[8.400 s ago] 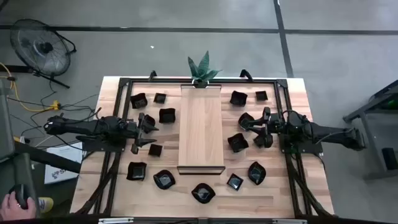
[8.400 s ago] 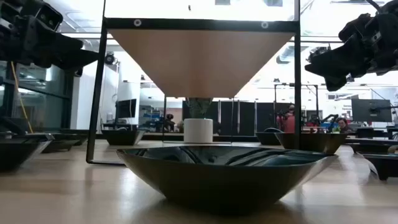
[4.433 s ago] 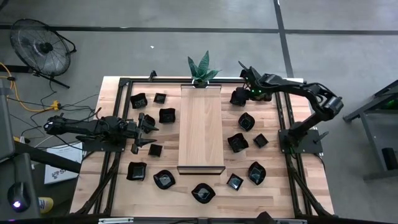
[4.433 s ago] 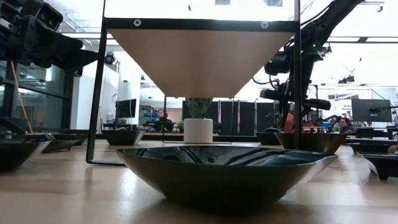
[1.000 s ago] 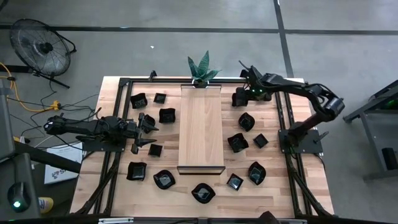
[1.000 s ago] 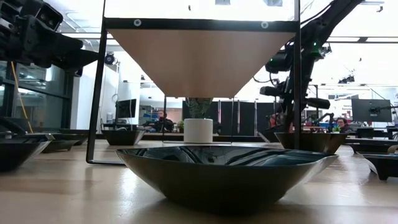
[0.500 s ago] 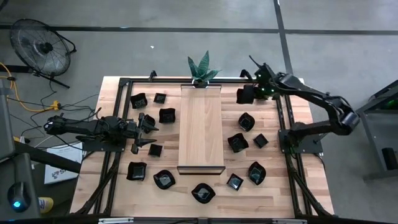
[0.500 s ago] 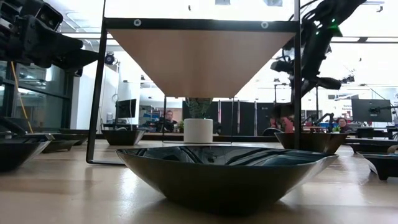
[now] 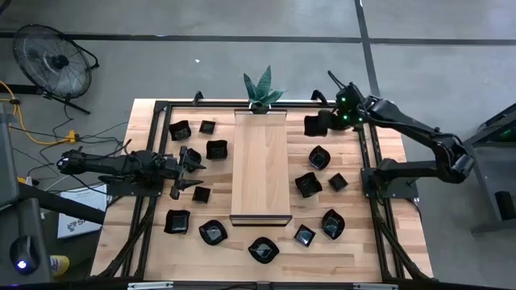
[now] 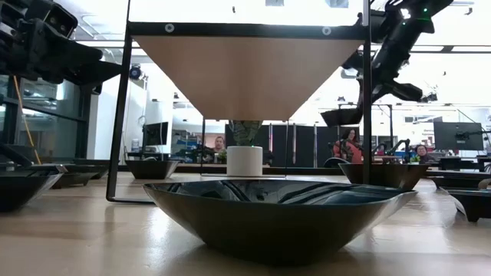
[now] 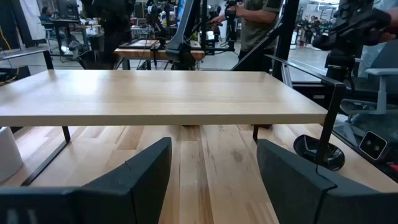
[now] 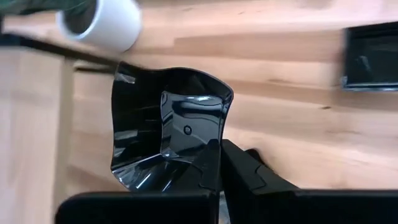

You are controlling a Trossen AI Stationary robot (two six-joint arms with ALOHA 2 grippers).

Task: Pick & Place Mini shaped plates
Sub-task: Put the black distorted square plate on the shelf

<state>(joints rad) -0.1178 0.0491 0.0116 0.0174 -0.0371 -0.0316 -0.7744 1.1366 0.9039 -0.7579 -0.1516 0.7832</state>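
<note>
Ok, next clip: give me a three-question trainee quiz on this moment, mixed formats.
1. True or false: the right gripper is shut on a mini plate held clear of the table.
2. Multiple choice: the left gripper is (A) open, holding nothing, left of the wooden board; (B) shut on a plate; (C) over the plant.
3. Fill in: in the low view, the lifted plate hangs ____ the tabletop.

Key: 1 true; 2 A; 3 above.
</note>
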